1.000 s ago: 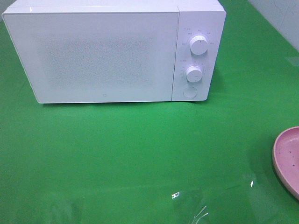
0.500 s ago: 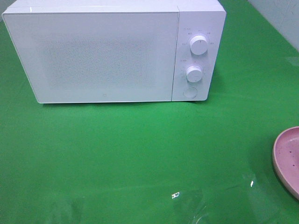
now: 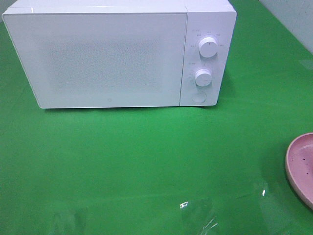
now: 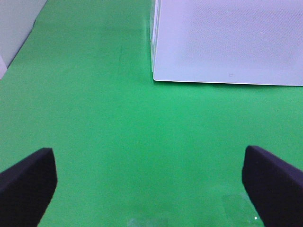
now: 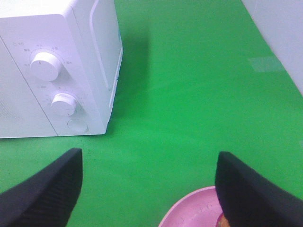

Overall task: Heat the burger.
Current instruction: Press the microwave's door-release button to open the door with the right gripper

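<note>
Likely first move: press the round button point(image 3: 198, 97) below the two dials, at five o'clock on the front of the microwave point(image 3: 98, 58), whose door is closed. Probably best done with the right gripper point(image 5: 147, 189), spread wide and empty. Likewise spread and empty: the left gripper point(image 4: 151, 184). Then fetch the burger point(image 5: 222, 220), only a brown sliver showing on the pink plate point(image 3: 299, 166), at four o'clock in the high view. Tiny marks ringing the dials, too small to read; no legible brand.
</note>
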You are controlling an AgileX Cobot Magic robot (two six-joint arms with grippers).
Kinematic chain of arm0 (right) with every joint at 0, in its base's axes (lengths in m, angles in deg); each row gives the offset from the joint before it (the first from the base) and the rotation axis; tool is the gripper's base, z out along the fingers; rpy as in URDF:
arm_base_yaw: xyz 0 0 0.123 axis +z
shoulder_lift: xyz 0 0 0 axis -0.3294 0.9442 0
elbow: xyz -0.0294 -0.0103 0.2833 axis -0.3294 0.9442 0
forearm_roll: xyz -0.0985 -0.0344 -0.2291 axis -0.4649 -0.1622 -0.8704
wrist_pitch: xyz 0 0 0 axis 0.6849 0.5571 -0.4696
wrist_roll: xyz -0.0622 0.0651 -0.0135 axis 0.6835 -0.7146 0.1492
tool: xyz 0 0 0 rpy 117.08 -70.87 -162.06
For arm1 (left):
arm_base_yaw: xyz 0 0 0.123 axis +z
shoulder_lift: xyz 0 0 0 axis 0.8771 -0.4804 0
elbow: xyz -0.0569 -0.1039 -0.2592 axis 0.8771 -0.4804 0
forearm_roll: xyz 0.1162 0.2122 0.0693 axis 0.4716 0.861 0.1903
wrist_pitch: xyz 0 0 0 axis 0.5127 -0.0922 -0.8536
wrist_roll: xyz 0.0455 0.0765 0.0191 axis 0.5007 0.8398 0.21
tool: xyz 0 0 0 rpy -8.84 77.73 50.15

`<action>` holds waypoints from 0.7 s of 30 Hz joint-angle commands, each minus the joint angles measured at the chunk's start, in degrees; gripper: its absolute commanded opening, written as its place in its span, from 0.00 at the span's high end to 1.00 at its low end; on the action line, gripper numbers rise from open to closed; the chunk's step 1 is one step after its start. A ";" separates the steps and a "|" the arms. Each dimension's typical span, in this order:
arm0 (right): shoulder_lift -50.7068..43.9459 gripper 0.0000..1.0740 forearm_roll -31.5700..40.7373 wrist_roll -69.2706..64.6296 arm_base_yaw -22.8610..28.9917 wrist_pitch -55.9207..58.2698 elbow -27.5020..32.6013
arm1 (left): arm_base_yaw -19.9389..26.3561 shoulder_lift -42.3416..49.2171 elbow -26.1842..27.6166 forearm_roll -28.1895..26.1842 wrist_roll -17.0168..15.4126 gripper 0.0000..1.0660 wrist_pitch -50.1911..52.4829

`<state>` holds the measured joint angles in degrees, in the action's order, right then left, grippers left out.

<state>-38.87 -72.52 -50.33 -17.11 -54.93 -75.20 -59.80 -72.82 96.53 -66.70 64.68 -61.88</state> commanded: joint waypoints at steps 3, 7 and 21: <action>2.64 0.32 -0.52 -0.34 -0.11 -6.76 0.69 | 0.17 1.03 -0.11 -0.29 0.17 0.06 0.23; 5.56 0.32 -1.83 0.00 -0.11 -20.80 4.70 | 0.17 1.03 -0.11 -0.29 0.17 0.06 0.23; 20.63 0.33 -1.55 3.78 -0.11 -46.47 8.54 | 0.17 1.03 -0.11 -0.29 0.17 0.06 0.23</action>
<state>-21.62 -73.84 -48.84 -17.11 -96.87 -66.60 -59.80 -72.82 96.53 -66.70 64.68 -61.88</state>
